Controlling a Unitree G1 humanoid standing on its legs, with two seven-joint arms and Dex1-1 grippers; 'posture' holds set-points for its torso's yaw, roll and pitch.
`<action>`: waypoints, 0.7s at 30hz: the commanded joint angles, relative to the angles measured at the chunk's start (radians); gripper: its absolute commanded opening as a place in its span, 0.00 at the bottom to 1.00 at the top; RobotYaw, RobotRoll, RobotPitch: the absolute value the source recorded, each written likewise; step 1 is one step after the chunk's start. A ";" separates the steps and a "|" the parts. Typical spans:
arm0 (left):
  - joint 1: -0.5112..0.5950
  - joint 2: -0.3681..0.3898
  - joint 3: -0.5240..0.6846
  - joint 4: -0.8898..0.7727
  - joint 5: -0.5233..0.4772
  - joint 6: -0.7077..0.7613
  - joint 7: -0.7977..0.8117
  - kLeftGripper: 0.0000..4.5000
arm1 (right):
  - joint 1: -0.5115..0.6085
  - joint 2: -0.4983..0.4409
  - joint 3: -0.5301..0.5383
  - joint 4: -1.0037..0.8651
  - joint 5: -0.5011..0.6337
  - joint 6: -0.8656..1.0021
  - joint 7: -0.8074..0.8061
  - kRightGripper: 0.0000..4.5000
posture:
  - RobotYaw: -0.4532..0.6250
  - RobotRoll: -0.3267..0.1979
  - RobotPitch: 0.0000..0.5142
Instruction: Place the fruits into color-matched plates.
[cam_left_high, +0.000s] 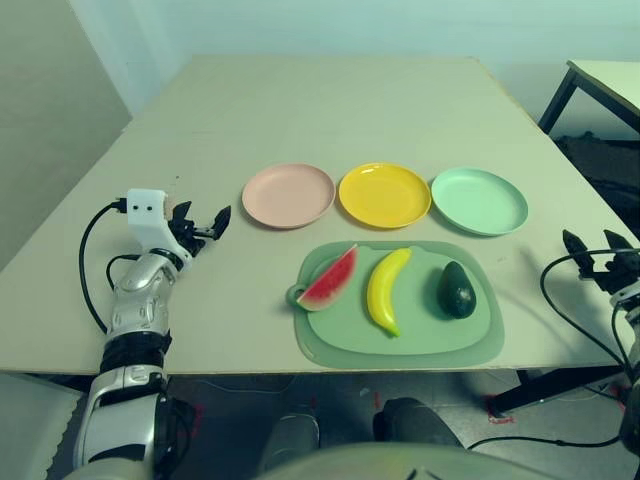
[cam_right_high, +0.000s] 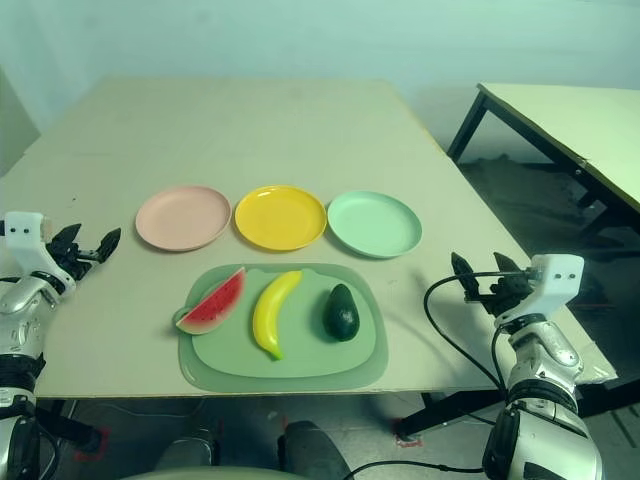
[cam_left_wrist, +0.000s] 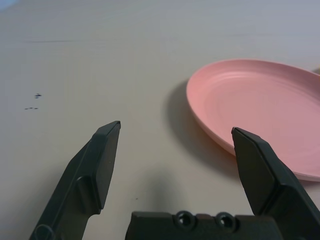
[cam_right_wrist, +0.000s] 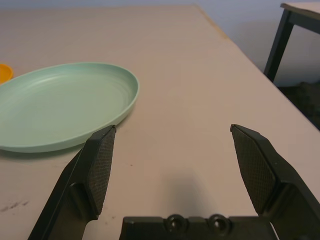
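The pale surface (cam_left_high: 300, 100) carries everything, and the two claws flank the work from either side. Between them, nearer the robot, lies the green mat (cam_left_high: 400, 345), with the three fruits still on it. Beyond the mat sits the row of plates: the pink plate (cam_left_high: 288, 195) just ahead of the left claw (cam_left_high: 200, 225), the yellow plate (cam_left_high: 384, 194) midway between the claws, the green plate (cam_right_high: 374, 223) ahead of the right claw (cam_right_high: 480, 278) and toward its inner side.

Both claws are released, fingers spread wide with nothing between them.

On the mat, the watermelon wedge (cam_left_high: 330, 280) is the fruit closest to the left claw, inward of it across bare surface and well apart. The banana (cam_left_high: 387, 290) lies in the middle, its long axis running roughly away from the robot, so either arm would reach sideways to it. The avocado (cam_right_high: 341, 313) sits on the right claw's side of the mat, inward of that claw.

So the left arm looks better placed for the watermelon and the pink plate, and the right arm for the avocado and the green plate.
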 joint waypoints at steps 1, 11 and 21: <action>0.020 -0.001 0.003 0.006 0.001 -0.010 -0.002 1.00 | 0.007 0.002 0.001 -0.016 -0.002 -0.004 -0.006 0.99 | 0.26 0.62 0.02; 0.080 0.033 0.046 -0.015 -0.028 -0.011 -0.027 1.00 | 0.027 0.025 0.023 -0.084 -0.007 0.008 0.004 0.99 | 0.30 0.62 0.05; 0.190 0.129 0.090 -0.280 -0.290 0.107 -0.433 1.00 | 0.009 0.070 0.077 -0.126 -0.015 0.034 0.049 0.99 | 0.33 0.62 0.10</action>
